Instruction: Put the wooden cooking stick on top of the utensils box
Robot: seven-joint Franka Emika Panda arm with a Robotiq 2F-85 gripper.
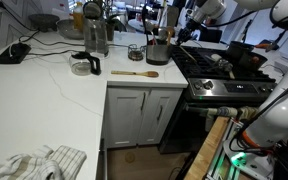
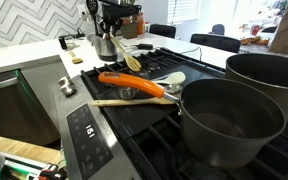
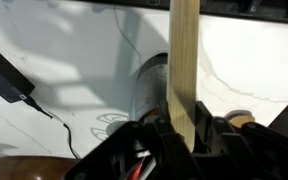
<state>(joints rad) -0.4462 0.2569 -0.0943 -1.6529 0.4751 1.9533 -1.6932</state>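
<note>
In the wrist view my gripper (image 3: 184, 128) is shut on the wooden cooking stick (image 3: 184, 55), a flat light-brown strip that runs straight up the picture from between the fingers. Beneath it stands the round silver utensils box (image 3: 149, 85) on the white counter. In an exterior view the gripper (image 1: 179, 42) hangs just above the utensils box (image 1: 157, 52) beside the stove. In an exterior view the gripper (image 2: 112, 20) is over the silver box (image 2: 106, 45), which holds several utensils. The held stick can be made out in an exterior view.
Another wooden spoon (image 1: 134, 73) lies on the counter, near a glass jar (image 1: 136, 52), a blender (image 1: 94, 30) and a cabled device (image 1: 14, 52). On the stove lies a wooden spoon (image 2: 119, 101), next to two dark pots (image 2: 229, 120), one with an orange handle.
</note>
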